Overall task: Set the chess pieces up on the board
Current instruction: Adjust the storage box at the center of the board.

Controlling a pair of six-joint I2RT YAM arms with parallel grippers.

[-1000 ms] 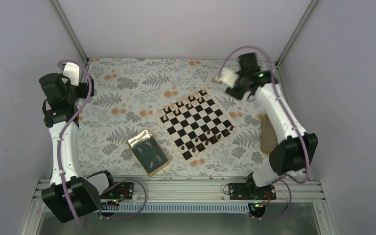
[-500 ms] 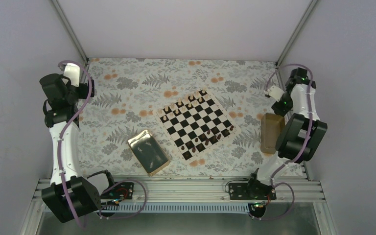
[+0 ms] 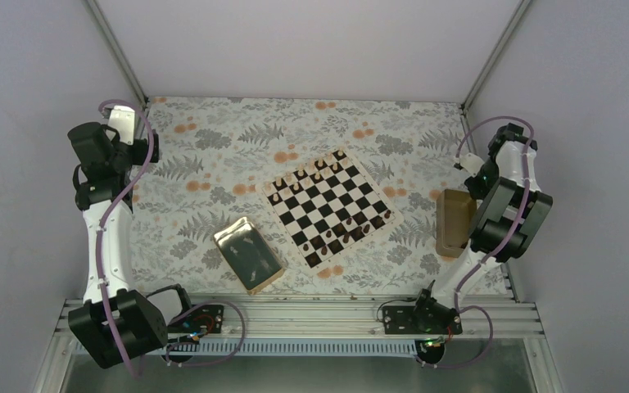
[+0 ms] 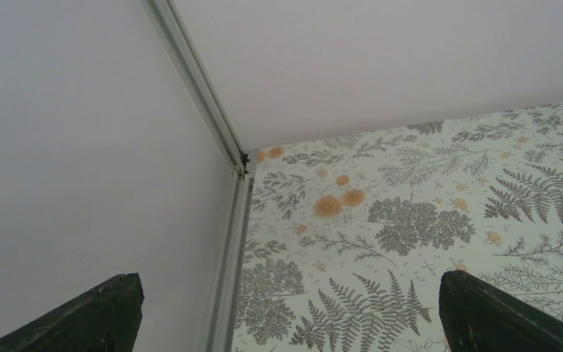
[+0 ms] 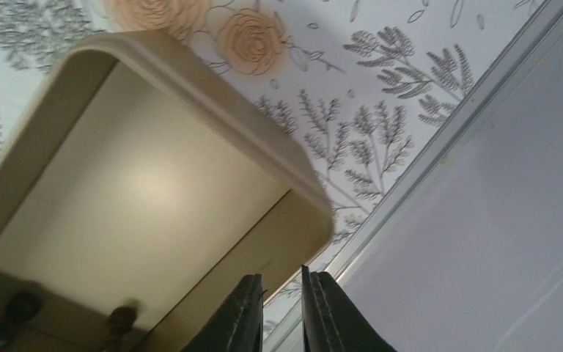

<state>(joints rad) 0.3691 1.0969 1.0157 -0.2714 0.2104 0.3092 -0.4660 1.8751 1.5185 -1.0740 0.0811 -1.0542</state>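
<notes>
— Fingers [image 4: 95, 315] of the left gripper [image 4: 287, 290], how did they stand?
— Spread wide, one at each lower corner of its wrist view. Nothing lay between them but the fern-and-rose tablecloth [image 4: 410, 205]. That arm hung near the far left corner of the table.
— And the right gripper [image 5: 282, 282]?
— Its fingers [image 5: 238, 315] were drawn almost together, with only a thin slit left and nothing caught in it. They hovered over the tan box [image 5: 154, 183] by the right wall (two small dark shapes stood in the box at the lower edge of that view, too blurred to name).
— Where was the board [image 3: 332, 205]?
— Flat at mid-table and turned like a diamond, with black and cream squares inside a pale wooden rim. It was well apart from both grippers.
— The chess pieces [image 3: 350, 232]?
— Tiny, each smaller than a square. Light tan ones [image 3: 318, 175] lined the far-left side, and dark brown ones stood along the near-right side, less tidily.
— Anything beside it?
— A shiny gold tray [image 3: 231, 239] lay near the board's left corner.
</notes>
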